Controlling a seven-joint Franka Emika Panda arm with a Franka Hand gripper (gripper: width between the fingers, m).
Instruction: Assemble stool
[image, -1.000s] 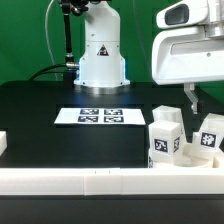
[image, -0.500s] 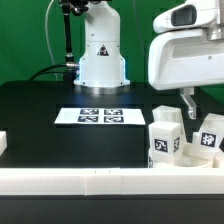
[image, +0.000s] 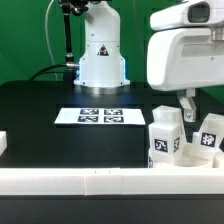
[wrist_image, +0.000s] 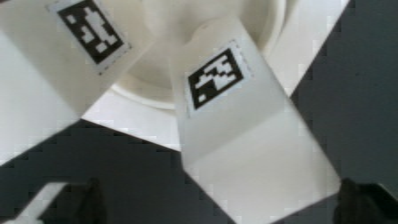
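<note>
Black table (image: 60, 95), marker board (image: 99, 116) mid-surface. Three legs standing in seat (wrist_image: 178, 40). My gripper (image: 187, 104) above them, jaws wide, holding nothing. Assembly nearly done.
</note>
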